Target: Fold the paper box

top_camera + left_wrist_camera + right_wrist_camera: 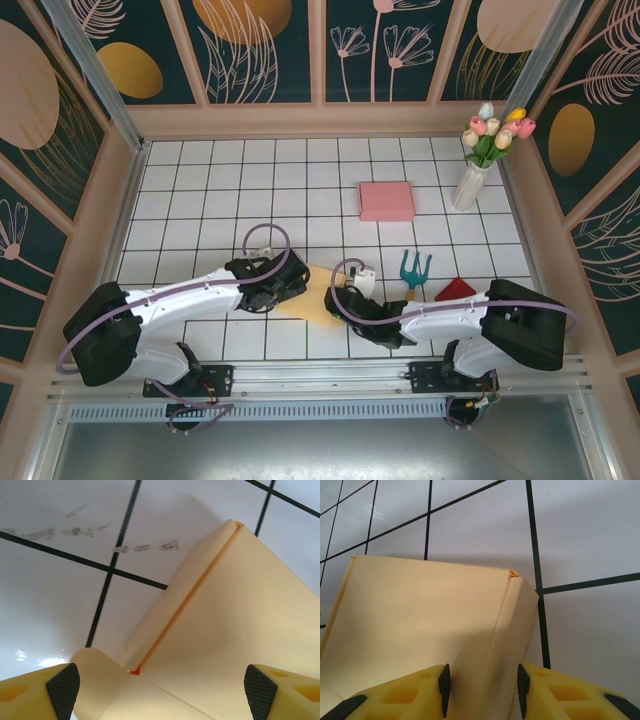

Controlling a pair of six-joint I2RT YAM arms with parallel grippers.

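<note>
The pale yellow flat paper box (318,298) lies by the near edge of the white tiled table (200,190). My left gripper (161,687) gapes wide over a flap. My right gripper (483,687) sits slightly apart astride a crease. The box looks light, thin and bendy, so I'd pinch the flaps beside the folds.

Top cam: paper box (318,302) mostly covered by both wrists (268,280), with a broad yellow patch visible between them. Left wrist cam: box runs off right and bottom edges; left claw (161,690) fingers cropped at the bottom. Right wrist cam: box cropped at bottom; can't tell if right claw (483,689) pads touch the flap (512,630).
</note>
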